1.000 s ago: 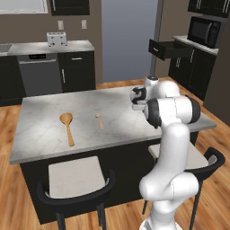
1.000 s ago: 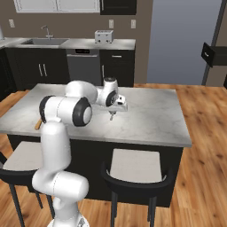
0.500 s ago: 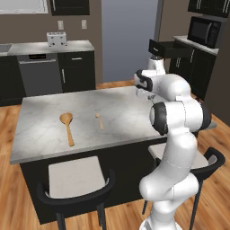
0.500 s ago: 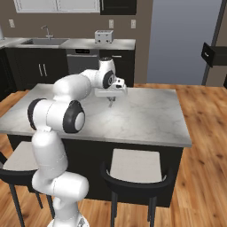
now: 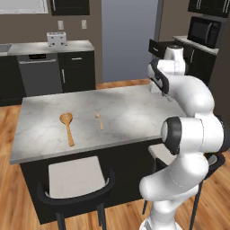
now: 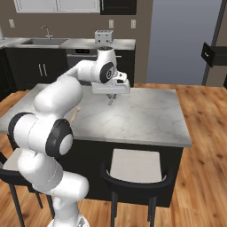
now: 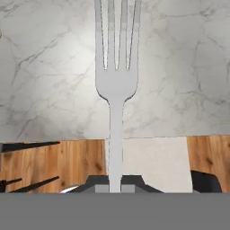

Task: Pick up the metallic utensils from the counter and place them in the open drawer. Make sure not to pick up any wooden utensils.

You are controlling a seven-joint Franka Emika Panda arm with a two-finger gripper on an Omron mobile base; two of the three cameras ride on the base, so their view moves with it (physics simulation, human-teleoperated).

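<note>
Claw (image 6: 111, 98) clamped on fork (image 7: 116, 67) handle, held above marble bench (image 5: 130, 117) w/ tines pointing away; risk: thin handle may pivot or slip during long swing to open drawer (image 6: 213, 54), dropping short

no readable text, label, brand or number on anything here

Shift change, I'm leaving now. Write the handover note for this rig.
End effector: shut on the fork, carried above the counter.
Wooden spoons: big one and small one lie on the counter, untouched.
Drawer: open, off beyond the island.
Done: fork picked up.
Left: put the fork in the drawer. Can't see the knife or whether it is already inside, so check.
</note>
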